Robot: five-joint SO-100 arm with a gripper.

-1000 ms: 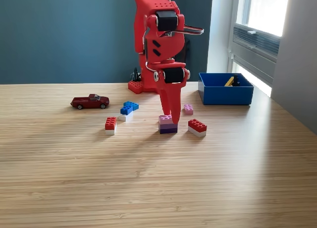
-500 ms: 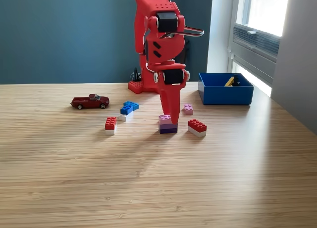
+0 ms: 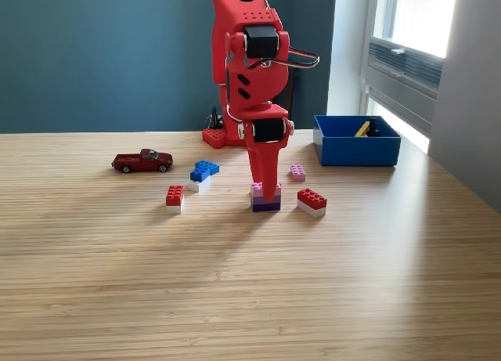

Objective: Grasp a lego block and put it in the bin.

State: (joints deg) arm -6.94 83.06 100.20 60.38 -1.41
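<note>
Directly over the pink-and-purple lego block (image 3: 266, 198), gripper (image 3: 263, 187) (grip unclear), bare table (image 3: 250, 290) in front.

A single exterior camera sits low at the bench's (image 3: 250, 298) near edge, facing the arm (image 3: 254, 79) and blue wall at middle distance.

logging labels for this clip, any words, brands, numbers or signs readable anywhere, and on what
None: no readable text in the exterior view.
The red arm and its pincer: no lettering shows.
The blue bin: plain walls.
The dark red toy car: too small to show any badge or plate.
The lego blocks, such as the pink and purple block: stud marks too small to read.
</note>
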